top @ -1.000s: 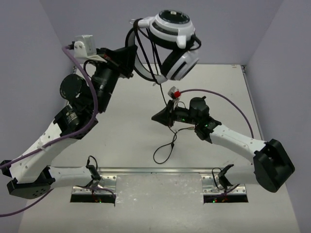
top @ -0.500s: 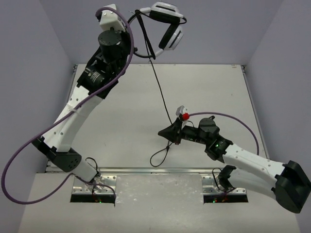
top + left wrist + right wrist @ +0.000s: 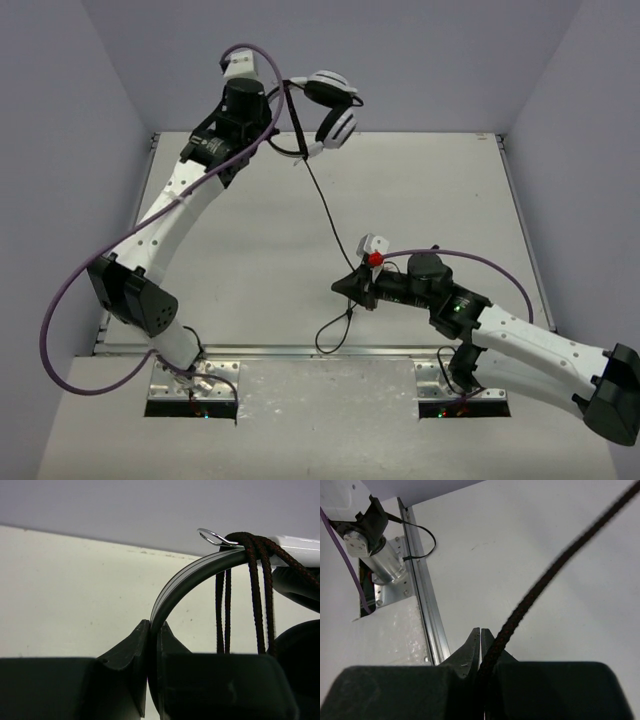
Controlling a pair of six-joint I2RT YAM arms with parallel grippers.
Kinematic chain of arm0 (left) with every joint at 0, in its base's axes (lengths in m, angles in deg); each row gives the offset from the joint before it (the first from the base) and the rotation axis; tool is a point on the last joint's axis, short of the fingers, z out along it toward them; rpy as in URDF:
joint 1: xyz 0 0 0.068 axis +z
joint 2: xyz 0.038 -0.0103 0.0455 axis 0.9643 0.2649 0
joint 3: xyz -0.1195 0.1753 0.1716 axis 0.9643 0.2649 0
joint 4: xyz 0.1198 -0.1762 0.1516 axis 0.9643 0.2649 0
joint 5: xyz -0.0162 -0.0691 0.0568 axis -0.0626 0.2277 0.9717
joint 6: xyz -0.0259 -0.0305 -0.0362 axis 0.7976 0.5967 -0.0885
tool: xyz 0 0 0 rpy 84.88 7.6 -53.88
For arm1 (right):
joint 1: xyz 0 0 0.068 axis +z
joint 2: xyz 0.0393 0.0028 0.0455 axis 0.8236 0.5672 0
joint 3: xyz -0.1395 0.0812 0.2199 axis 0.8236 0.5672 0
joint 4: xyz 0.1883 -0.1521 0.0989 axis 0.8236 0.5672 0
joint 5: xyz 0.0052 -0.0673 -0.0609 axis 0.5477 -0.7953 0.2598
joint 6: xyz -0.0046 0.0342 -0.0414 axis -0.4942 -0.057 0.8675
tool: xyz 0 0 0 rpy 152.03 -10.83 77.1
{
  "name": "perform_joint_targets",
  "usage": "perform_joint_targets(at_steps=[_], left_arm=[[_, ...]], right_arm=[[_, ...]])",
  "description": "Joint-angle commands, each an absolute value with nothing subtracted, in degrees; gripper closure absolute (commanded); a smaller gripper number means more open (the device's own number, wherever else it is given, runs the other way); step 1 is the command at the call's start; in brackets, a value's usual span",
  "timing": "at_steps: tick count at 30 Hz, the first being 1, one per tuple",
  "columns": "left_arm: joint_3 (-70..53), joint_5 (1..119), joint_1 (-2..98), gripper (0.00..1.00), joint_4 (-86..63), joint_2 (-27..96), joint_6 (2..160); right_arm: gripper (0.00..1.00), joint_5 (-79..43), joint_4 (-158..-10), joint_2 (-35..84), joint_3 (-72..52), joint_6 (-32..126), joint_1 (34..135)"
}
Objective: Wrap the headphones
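The headphones hang in the air over the table's back edge, white-and-black ear cups to the right of my left gripper. That gripper is shut on the thin black headband. Several turns of the cord wrap the band near one ear cup. From there the cord runs down and forward to my right gripper, which is low over the near middle of the table. In the right wrist view that gripper is shut on the cord. The cord's free end hangs in a loop below that gripper.
Purple robot cables trail along both arms. A metal rail and an arm base motor lie at the table's near edge, just past the right gripper. Grey walls enclose the table on three sides.
My left arm has stretched back over the far left of the table, taking the headphones down and away from the camera. My right gripper has drawn the cord toward the near edge.
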State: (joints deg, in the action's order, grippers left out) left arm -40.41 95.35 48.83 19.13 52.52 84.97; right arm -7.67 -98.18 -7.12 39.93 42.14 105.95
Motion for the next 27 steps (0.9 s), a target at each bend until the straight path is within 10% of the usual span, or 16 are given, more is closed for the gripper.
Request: perform_joint_targets(at_steps=[1, 9, 27], left_arm=[[-41.15, 86.64, 58.01, 1.0, 15.09, 51.22, 98.67], [-46.25, 83.45, 62.6, 1.0, 19.49, 55.36, 100.01], [-10.22, 93.65, 49.77, 1.0, 1.39, 48.68, 79.7]], right_arm=[[0.99, -8.93, -94.82, -8.34, 37.53, 45.66, 106.68], [0.99, -7.35, -94.29, -8.96, 39.38, 47.43, 108.18], [0.99, -22.55, -73.13, -2.73, 6.27, 62.71, 109.24]])
